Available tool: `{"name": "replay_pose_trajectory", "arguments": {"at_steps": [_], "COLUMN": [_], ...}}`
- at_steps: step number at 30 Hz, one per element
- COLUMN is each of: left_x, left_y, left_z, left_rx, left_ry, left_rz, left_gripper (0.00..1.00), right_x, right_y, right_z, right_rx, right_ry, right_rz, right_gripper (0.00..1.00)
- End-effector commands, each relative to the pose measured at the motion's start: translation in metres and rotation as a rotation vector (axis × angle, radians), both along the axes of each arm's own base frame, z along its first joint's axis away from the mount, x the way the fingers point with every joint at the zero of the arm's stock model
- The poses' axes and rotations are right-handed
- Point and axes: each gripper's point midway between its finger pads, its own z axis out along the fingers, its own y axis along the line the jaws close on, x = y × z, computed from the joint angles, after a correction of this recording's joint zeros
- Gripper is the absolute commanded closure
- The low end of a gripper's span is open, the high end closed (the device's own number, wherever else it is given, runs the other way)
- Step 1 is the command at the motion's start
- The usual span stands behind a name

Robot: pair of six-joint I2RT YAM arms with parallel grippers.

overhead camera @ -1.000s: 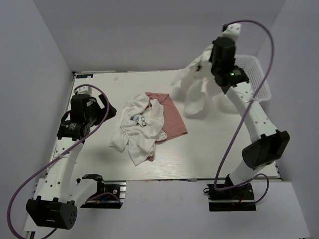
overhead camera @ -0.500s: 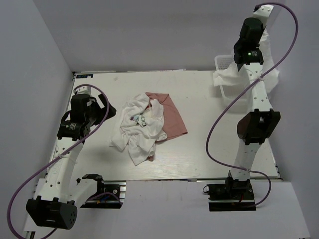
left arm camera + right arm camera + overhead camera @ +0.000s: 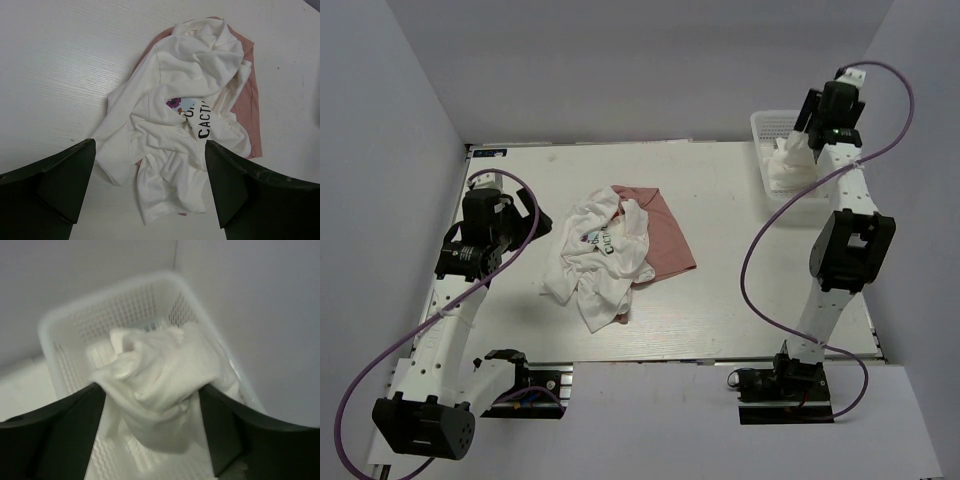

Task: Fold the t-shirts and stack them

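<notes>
Out on the counter (image 3: 740, 280), a little left of its middle, a printed white t-shirt (image 3: 185, 100) lies crumpled, dark lettering and a small coloured patch showing among the folds. It sprawls over a pink t-shirt (image 3: 247, 100), which sticks out from under it on the side toward the right edge. Neither one is folded.

The left hand (image 3: 149, 145) hovers to the left of this heap near the counter's left edge. Its fingers are spread wide with nothing between them, clear of the cloth.

Over at the far right corner stands a white mesh basket (image 3: 55, 325). The right hand (image 3: 151, 387) is raised above it and points down into it. Its fingers are also set wide apart, and a bunched white t-shirt (image 3: 165, 360), just let go, is dropping into the basket below them.
</notes>
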Motion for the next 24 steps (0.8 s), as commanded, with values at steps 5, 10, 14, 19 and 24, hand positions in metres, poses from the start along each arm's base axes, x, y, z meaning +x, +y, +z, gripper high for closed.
{"name": "replay_pose_trajectory", "arguments": {"at_steps": [5, 10, 14, 19, 24], "left_x": [-0.003, -0.001, -0.003, -0.003, -0.005], "left_y": [0.006, 0.005, 0.005, 0.003, 0.002], "left_z": [-0.005, -0.001, 0.002, 0.002, 0.001], "left_rx": [0.018, 0.01, 0.009, 0.003, -0.003], "left_ry": [0.024, 0.013, 0.004, 0.005, 0.004], "left_rz": [0.017, 0.022, 0.022, 0.013, 0.006], "left_gripper": [0.0, 0.0, 0.0, 0.0, 0.0], "right_x": [-0.026, -0.104, -0.168, -0.208, -0.232], "right_y": [0.09, 0.228, 0.334, 0.396, 0.439], "right_z": [-0.03, -0.026, -0.048, -0.106, -0.161], "right_rx": [0.135, 0.12, 0.171, 0.175, 0.076], "right_ry": [0.153, 0.176, 0.18, 0.328, 0.463], "right_rz": [0.358, 0.761, 1.012, 1.105, 1.106], "right_gripper": [0.1, 0.1, 0.1, 0.1, 0.1]}}
